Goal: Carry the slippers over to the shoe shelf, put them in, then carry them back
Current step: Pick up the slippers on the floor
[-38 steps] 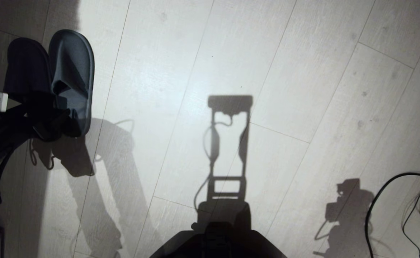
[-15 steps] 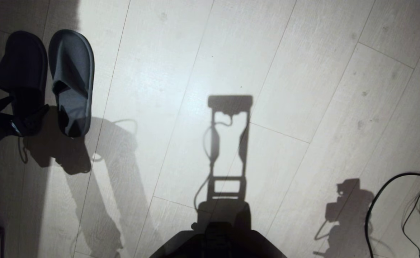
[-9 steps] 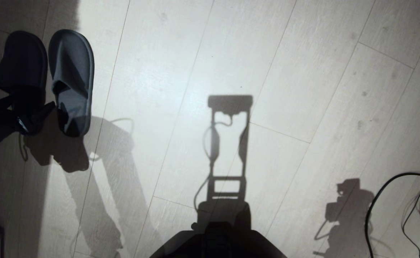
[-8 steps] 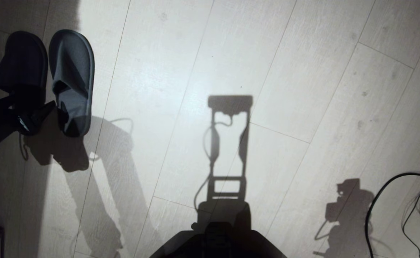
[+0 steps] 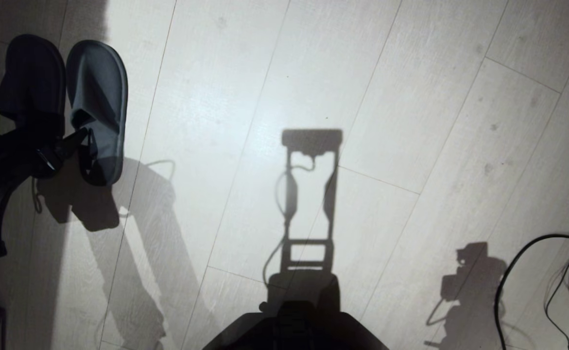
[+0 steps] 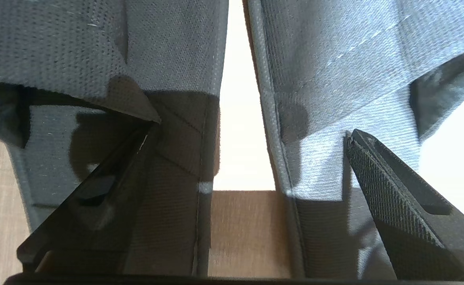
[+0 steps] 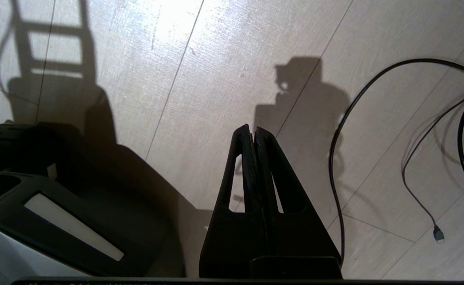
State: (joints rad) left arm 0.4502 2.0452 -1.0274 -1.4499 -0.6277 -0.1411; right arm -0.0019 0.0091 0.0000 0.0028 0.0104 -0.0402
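- Head view gives us the slippers [image 5: 70, 97] side by side on the pale plank floor [image 5: 313, 73], at our far left.
- Our left tool [image 5: 46, 146] sits at their open heel ends, spread wide and released; in the left wrist view one finger [image 6: 109, 186] lies inside each slipper.
- Our right tool [image 7: 253, 136] hangs clenched on nothing above the floor, near black cables [image 7: 342, 118].

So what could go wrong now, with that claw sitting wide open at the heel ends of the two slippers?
The left gripper has one finger over each of the slippers, with bare floor showing between them. Closing might pinch only loose fabric, so one slipper could slip free when lifted. The squeeze might also push them askew instead of gathering them. The right gripper is shut and away from them, so it probably cannot help.
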